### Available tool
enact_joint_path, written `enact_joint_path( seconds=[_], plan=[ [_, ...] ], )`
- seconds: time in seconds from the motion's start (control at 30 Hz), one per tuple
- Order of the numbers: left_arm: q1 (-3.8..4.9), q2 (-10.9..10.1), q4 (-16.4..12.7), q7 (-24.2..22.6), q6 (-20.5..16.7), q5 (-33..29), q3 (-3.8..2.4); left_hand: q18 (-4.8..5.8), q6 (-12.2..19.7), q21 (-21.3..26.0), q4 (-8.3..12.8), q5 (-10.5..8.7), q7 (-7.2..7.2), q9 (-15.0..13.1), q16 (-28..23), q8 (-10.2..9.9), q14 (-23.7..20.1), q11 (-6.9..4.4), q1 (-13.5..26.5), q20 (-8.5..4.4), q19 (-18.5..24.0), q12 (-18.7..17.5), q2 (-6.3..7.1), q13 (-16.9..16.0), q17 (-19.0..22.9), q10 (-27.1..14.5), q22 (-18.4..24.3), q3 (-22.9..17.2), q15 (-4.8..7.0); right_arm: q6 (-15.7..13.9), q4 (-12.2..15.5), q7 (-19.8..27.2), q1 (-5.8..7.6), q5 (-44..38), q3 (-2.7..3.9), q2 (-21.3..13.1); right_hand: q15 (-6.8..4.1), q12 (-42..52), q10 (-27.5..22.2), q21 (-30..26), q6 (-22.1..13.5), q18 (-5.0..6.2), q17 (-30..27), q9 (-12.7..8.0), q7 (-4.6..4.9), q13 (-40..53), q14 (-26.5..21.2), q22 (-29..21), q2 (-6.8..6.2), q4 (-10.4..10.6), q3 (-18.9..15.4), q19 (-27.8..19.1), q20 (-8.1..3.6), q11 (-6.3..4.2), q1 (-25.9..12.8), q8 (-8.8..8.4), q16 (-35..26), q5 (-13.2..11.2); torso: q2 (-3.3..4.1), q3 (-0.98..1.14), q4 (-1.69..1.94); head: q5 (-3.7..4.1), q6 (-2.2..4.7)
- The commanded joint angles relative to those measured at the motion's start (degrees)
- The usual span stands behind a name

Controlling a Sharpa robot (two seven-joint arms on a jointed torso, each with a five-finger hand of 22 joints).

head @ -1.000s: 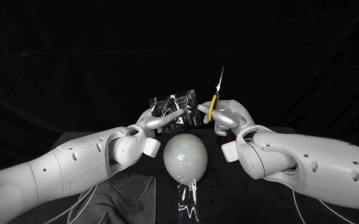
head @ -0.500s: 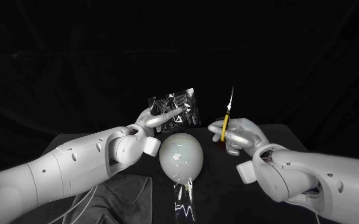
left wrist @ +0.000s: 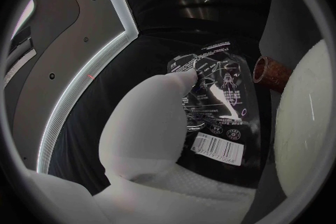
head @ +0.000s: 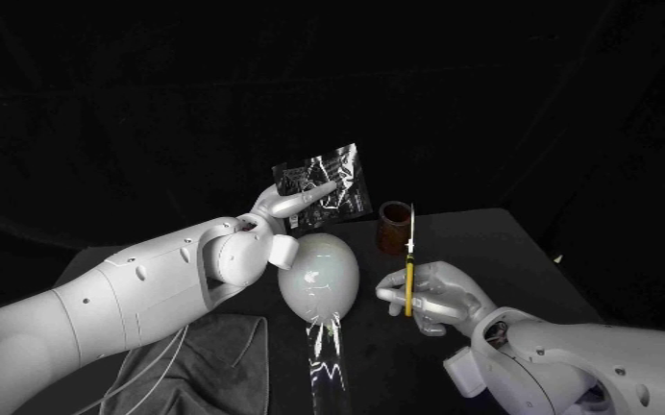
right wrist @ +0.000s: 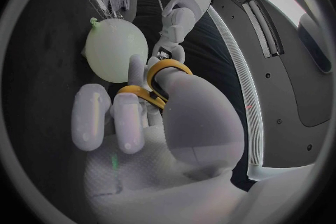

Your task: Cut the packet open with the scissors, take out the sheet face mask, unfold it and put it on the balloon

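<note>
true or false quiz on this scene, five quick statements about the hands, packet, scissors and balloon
1. The left hand holds the packet in the air. True.
2. The scissors lie on the table. False: the right hand holds them, blades pointing up.
3. Neither hand holds the balloon. True.
4. The mask is on the balloon. False: the balloon is bare.
5. The blades are cutting into the packet. False: the scissors are well apart from the packet, nearer the robot.
</note>
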State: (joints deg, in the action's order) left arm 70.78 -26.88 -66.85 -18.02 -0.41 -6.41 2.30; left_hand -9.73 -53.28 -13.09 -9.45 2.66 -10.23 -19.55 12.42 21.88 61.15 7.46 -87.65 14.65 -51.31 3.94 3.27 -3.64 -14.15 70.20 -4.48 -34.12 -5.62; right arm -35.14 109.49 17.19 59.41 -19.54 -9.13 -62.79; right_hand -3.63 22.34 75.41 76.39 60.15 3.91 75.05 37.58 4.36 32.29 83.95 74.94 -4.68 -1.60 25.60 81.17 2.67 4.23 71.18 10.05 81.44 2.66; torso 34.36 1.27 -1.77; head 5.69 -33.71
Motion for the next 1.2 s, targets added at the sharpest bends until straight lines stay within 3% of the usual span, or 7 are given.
enact_joint_path(
  seconds=[0.03, 0.23, 0.47, 0.6, 0.7, 1.0, 1.2],
  plan=[
    [0.22, 0.64, -0.42, 1.79, -0.61, -1.12, -0.10, -0.81, -0.17, -0.24, -0.05, 0.13, -0.05, -4.26, -0.31, 0.17, 0.31, -0.46, 0.35, -0.09, -0.39, -0.26, -0.04, -0.06, -0.07, 1.00, -0.02, -0.37, 0.01, 0.02, 1.07, 1.42, -1.60, 1.67, -0.04, -0.18, -0.27, 0.20, 9.17, 0.47, -0.20, -0.65, 1.14, -0.28, 0.22, 0.50, 3.16, 8.67, -1.82, 0.19, -0.57, 0.54, -0.12, -4.59, -1.20, -0.41, 0.25, 0.15, -0.26, 0.38, -0.67, 1.00, -1.05],
    [0.27, 1.01, -1.17, 2.40, -0.86, -1.13, -0.10, -0.80, -0.17, -0.26, 0.04, 0.13, -0.05, -4.29, -0.33, 0.18, 0.32, -0.46, 0.43, -0.11, -0.41, -0.26, -0.01, -0.06, -0.08, 1.00, -0.02, -0.45, 0.02, -2.12, 2.34, 1.60, -3.44, 14.98, -0.10, -0.38, -0.05, 3.73, 9.36, -1.12, -0.69, -0.29, -1.27, -0.78, 0.92, 4.52, 2.51, 8.03, 1.05, -3.65, 3.97, -0.42, -0.07, -4.18, 4.54, -1.50, -1.37, 0.15, -0.38, 0.78, -1.20, 1.85, -2.47],
    [0.29, 1.01, -1.65, 2.81, -1.01, -0.98, -0.10, -0.80, -0.15, -0.28, 0.13, 0.14, -0.06, -4.32, -0.35, 0.19, 0.32, -0.46, 0.52, -0.12, -0.43, -0.28, 0.01, -0.05, -0.10, 0.99, -0.02, -0.56, 0.02, -1.35, 2.43, -0.14, -4.06, 20.95, -0.13, -0.45, -1.34, 58.72, 14.03, 0.12, 5.33, -0.52, 12.70, 3.99, -2.12, 49.86, 5.65, 8.81, 1.65, -2.26, 3.41, 0.42, -0.82, -6.23, -0.82, 3.96, 7.30, 0.13, -0.49, 1.08, -1.39, 1.98, -3.51],
    [0.29, 1.04, -1.74, 3.16, -1.02, -0.76, -0.10, -0.79, -0.11, -0.30, 0.27, 0.14, -0.08, -4.37, -0.40, 0.20, 0.28, -0.44, 0.66, -0.14, -0.45, -0.31, 0.03, -0.04, -0.12, 0.94, -0.02, -0.74, 0.00, 0.24, 2.37, -3.69, -4.15, 18.51, -0.13, -0.42, -3.82, 67.66, 14.59, 3.88, 5.03, -1.47, 14.95, 23.18, -5.45, 57.71, 6.05, 10.76, 2.60, 3.82, -1.19, 2.85, -3.16, -9.34, -8.49, 19.25, 8.56, 0.02, -0.47, 1.06, -1.35, 2.17, -3.90],
    [0.29, 1.12, -1.77, 3.53, -0.95, -0.51, -0.10, -0.79, -0.11, -0.30, 0.27, 0.14, -0.08, -4.37, -0.40, 0.20, 0.28, -0.44, 0.66, -0.14, -0.45, -0.31, 0.03, -0.04, -0.12, 0.94, -0.02, -0.74, 0.00, 1.89, 2.20, -6.86, -4.18, 15.81, -0.13, -0.42, -4.01, 67.66, 14.59, 4.50, 6.57, -1.60, 14.95, 29.26, -6.01, 57.71, 6.05, 11.12, 4.85, 9.47, -3.37, 3.23, -3.53, -9.47, -13.93, 26.23, 8.56, 0.21, -0.46, 0.87, -1.22, 2.50, -3.98],
    [0.29, 1.13, -1.86, 4.33, -0.61, -0.11, -0.09, -0.78, -0.07, -0.32, 0.38, 0.13, -0.09, -4.41, -0.44, 0.19, 0.25, -0.42, 0.76, -0.16, -0.46, -0.32, 0.05, -0.03, -0.13, 0.90, -0.02, -0.86, -0.01, 2.85, 2.05, -11.62, -4.13, 10.54, -0.12, -0.26, -4.46, 67.66, 14.59, 4.96, 4.50, -1.71, 14.95, 32.62, -6.53, 57.71, 6.05, 11.47, 4.14, 13.96, -6.82, 3.52, -3.97, -9.91, -18.35, 25.34, 8.56, 0.23, -0.43, 0.89, -1.14, 2.96, -4.18],
    [0.29, 1.01, -1.98, 4.77, -0.32, -0.03, -0.09, -0.78, -0.02, -0.34, 0.49, 0.13, -0.11, -4.44, -0.49, 0.19, 0.21, -0.40, 0.86, -0.17, -0.47, -0.34, 0.08, -0.02, -0.14, 0.84, -0.02, -0.99, -0.03, 2.95, 2.18, -12.92, -3.73, 8.63, -0.11, -0.07, -4.59, 67.66, 14.59, 4.87, 2.82, -1.69, 14.95, 32.02, -6.46, 57.71, 6.05, 11.51, 8.72, 8.95, -1.11, 3.46, -4.16, -9.95, -12.03, 22.03, 8.56, 0.15, -0.34, 0.83, -1.26, 3.06, -3.77]
  ],
)
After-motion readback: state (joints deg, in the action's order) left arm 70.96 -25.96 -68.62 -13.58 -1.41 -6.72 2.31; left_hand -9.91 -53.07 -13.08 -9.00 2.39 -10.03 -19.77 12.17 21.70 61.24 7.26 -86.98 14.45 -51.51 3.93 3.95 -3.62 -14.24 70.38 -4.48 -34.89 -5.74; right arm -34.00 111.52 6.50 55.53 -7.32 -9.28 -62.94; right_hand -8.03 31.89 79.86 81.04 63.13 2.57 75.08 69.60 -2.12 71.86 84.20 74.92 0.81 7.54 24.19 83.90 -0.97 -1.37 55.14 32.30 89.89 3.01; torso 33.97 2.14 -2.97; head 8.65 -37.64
